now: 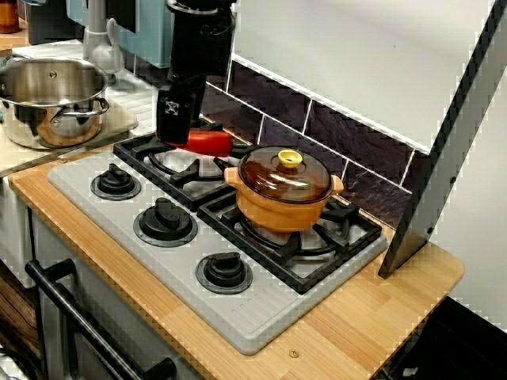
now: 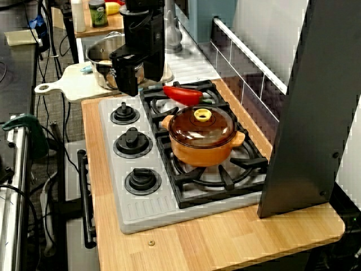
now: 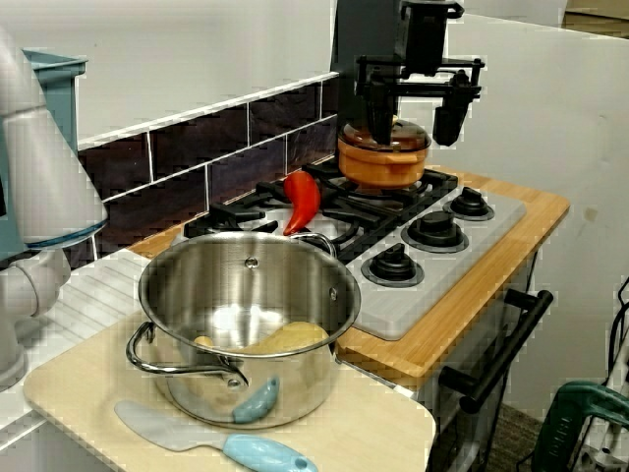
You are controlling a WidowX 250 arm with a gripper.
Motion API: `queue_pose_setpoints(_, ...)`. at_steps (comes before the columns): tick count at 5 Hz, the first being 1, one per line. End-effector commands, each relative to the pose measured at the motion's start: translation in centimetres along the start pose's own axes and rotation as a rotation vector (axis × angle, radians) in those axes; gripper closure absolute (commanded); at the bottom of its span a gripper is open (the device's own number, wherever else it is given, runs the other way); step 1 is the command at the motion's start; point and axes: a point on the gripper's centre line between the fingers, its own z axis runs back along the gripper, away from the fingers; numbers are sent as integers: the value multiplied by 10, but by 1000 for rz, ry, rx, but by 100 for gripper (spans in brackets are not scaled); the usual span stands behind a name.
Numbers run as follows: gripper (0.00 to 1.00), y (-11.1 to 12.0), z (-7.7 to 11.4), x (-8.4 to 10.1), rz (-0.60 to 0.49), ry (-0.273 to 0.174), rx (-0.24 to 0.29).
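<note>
The tool point(image 3: 413, 133) hangs empty, fingers apart, above and left of the pepper point(image 1: 207, 142). The pepper lies on the far-left grate point(image 1: 150, 148), just beside the pot point(image 1: 283, 194). Risk: a finger may snag a grate bar, or the smooth pepper may roll.

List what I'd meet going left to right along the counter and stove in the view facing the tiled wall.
steel pot → red pepper → orange lidded pot → slanted dark panel

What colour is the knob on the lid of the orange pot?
Yellow; the knob on the lid shows best in the view from the stove's front.
</note>
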Motion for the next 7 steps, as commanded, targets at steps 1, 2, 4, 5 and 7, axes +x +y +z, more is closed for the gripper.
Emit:
queue_pose_setpoints(1,0,-5,23,22,-11,-49,21)
queue_pose_setpoints(2,0,-5,24,37,-15,-51,22)
queue_pose_setpoints(4,0,-3,21,55,-5,-59,-25)
queue_pose_setpoints(5,0,-4,18,60,9,-73,-30)
queue_pose_setpoints(7,0,0,13,70,25,-69,-32)
